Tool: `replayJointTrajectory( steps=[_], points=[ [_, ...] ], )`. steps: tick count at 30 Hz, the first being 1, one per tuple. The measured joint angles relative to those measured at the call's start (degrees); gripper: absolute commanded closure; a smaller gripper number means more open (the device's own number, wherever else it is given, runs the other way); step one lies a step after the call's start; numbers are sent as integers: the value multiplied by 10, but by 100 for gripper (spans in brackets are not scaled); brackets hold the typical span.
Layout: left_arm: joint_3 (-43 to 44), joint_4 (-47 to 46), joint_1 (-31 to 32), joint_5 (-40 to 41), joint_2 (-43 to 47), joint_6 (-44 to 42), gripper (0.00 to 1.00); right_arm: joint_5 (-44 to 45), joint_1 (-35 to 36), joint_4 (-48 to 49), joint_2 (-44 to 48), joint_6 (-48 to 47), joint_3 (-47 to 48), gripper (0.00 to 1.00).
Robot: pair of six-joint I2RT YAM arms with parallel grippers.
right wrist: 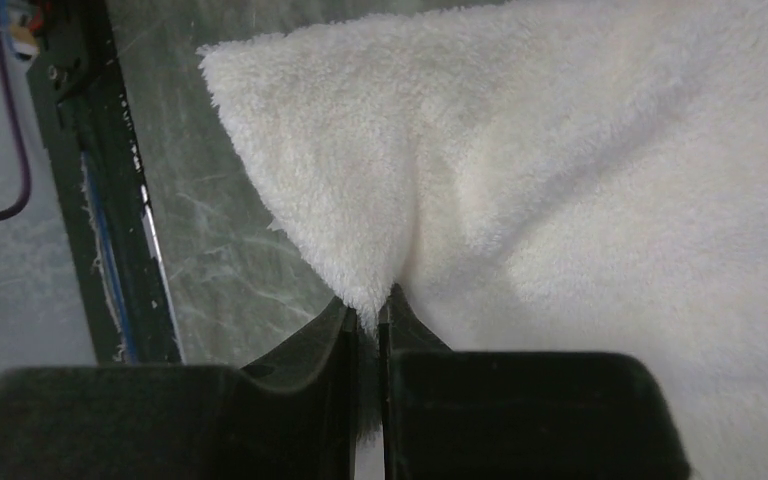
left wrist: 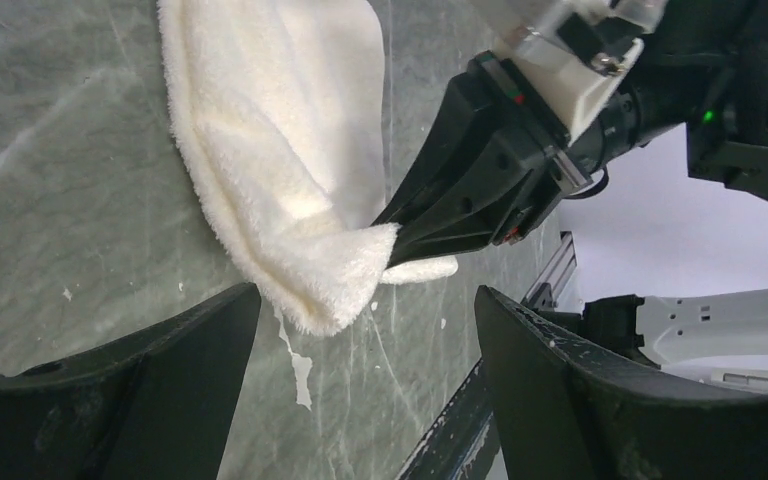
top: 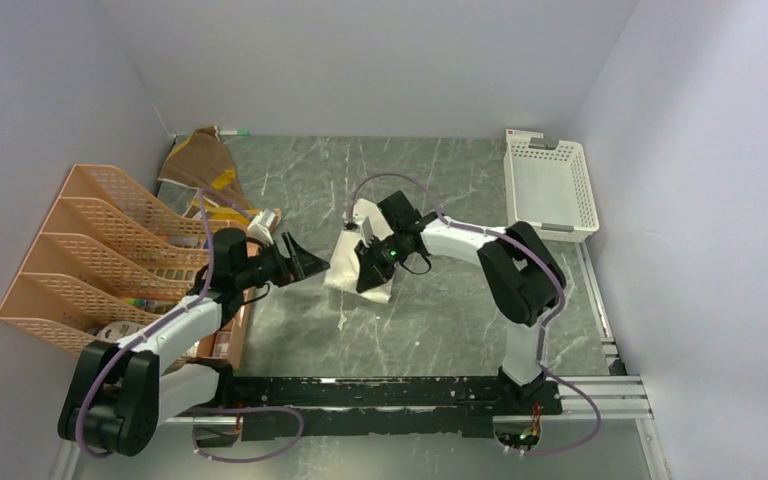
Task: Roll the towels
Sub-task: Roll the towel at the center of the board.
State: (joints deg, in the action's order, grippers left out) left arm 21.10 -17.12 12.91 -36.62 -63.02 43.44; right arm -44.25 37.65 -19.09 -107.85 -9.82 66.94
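Grey marbled table [top: 440,330], boxed in by pale walls, is where you have both towels, and neither looks rolled yet. Your cream-white towel [top: 343,268] lies near the middle of the table, laid out mostly flat, with no roll started that I can see. Your right gripper [right wrist: 370,320] has its jaws closed tight on a pinch of that towel's edge, and the cloth peaks up out of them. Your left gripper [left wrist: 365,300] sits just beside the towel's near corner with its jaws wide apart, holding nothing. The brown and mustard towel [top: 200,160] lies crumpled at the far-left corner, well apart from both grippers, just beyond the orange file rack [top: 100,240] along the left edge. The white basket [top: 550,185] stands at the far-right corner. By my reading you are at the very start: the cream towel has to be rolled, and the brown one is wholly left to do.
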Motion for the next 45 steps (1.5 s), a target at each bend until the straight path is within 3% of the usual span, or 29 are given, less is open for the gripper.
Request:
replayJointTrajectory(
  steps=[6, 9, 13, 22, 36, 42, 45],
  points=[
    [0, -33, 25, 21, -53, -5, 12, -83, -29, -22, -58, 7, 13, 93],
    [1, -36, 50, 35, -78, -15, 12, -113, -41, -30, -80, 16, 30, 100],
    [9, -43, 83, 50, -91, -38, 12, -145, -63, -45, -125, 35, 72, 100],
    [13, -70, 90, 70, -141, -51, 17, -167, -82, -51, -158, 63, 80, 100],
    [61, -66, 110, 111, -219, -70, 18, -168, -82, -44, -164, 87, 78, 92],
    [116, -51, 112, 131, -291, -72, 28, -169, -82, -46, -167, 90, 81, 85],
    [126, -58, 113, 130, -309, -71, 49, -169, -82, -48, -167, 92, 82, 84]
  ],
)
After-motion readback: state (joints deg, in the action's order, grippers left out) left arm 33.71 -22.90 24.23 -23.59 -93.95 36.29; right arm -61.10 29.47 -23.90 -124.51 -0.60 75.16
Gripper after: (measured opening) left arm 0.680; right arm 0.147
